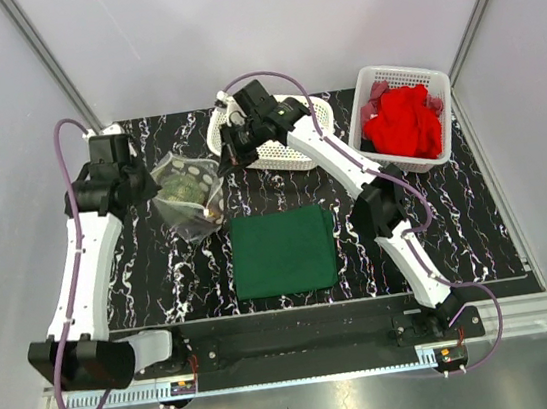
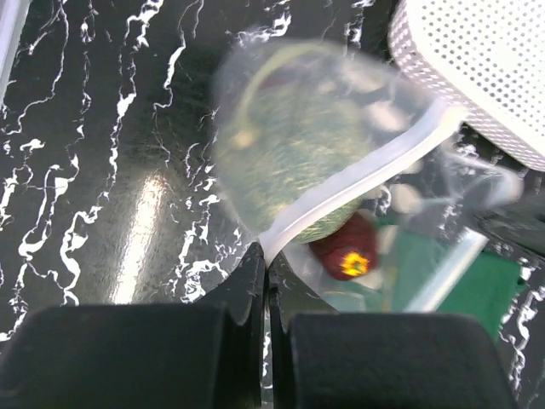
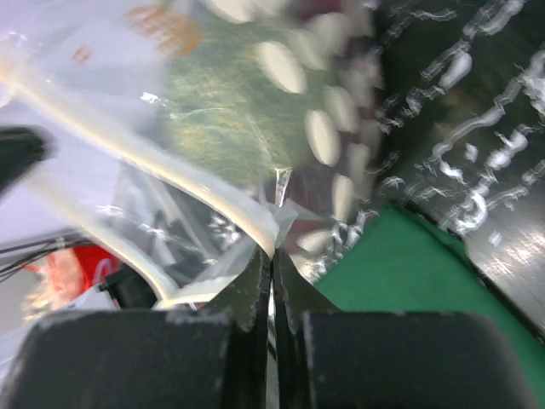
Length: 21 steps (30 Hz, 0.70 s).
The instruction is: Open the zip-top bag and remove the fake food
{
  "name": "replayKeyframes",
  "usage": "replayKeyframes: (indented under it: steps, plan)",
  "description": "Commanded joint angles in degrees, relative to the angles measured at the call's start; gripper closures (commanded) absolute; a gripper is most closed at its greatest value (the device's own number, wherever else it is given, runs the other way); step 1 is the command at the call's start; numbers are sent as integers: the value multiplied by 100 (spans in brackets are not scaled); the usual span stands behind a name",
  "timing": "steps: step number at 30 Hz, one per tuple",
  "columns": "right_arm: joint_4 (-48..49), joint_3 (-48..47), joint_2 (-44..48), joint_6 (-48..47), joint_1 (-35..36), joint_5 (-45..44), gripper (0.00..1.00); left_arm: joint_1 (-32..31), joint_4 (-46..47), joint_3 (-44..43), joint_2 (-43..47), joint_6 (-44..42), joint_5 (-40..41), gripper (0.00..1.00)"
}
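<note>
The clear zip-top bag (image 1: 188,190) hangs lifted between my two grippers over the back left of the table. The mottled green ball (image 1: 184,188) shows inside it. My left gripper (image 1: 156,190) is shut on one side of the bag's white zip strip (image 2: 341,192). In the left wrist view (image 2: 266,256) the green ball (image 2: 289,162) and a dark red berry piece (image 2: 345,251) lie behind the strip. My right gripper (image 1: 223,161) is shut on the opposite lip; in the right wrist view (image 3: 272,254) the zip strip (image 3: 179,183) and the green ball (image 3: 230,111) fill the frame.
A flat dark green cloth (image 1: 283,252) lies at the table's middle front. A white lattice basket (image 1: 282,153) sits under my right arm at the back. Another white basket (image 1: 407,72) at the back right holds a bright red cloth (image 1: 404,122).
</note>
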State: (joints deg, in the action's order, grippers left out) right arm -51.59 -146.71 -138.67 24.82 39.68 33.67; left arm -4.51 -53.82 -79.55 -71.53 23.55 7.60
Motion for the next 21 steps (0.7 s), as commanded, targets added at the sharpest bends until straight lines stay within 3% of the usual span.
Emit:
replayKeyframes:
  steps: [1, 3, 4, 6, 11, 17, 21]
  plan:
    - [-659, -86, 68, -495, 5, -800, 95, -14, 170, -105, 262, -9, -573, 100]
    - [-772, -59, 112, -539, 13, -958, 91, -23, 512, 192, 271, 0, -1264, 100]
    - [-808, -68, 112, -557, 13, -976, 80, -23, 609, 272, 262, 44, -1374, 100]
    - [-887, -68, 130, -609, 13, -881, 73, -23, 767, 413, 192, 53, -1637, 100]
    - [-1212, -462, 208, -653, 57, -818, 55, -23, 979, 634, 95, -61, -1788, 100]
    - [-1179, -675, 490, -838, 320, -705, 50, -23, 1154, 669, 42, 79, -1981, 100]
    - [-1037, -726, 341, -821, 627, -371, 58, -23, 1199, 686, 104, 106, -1973, 100]
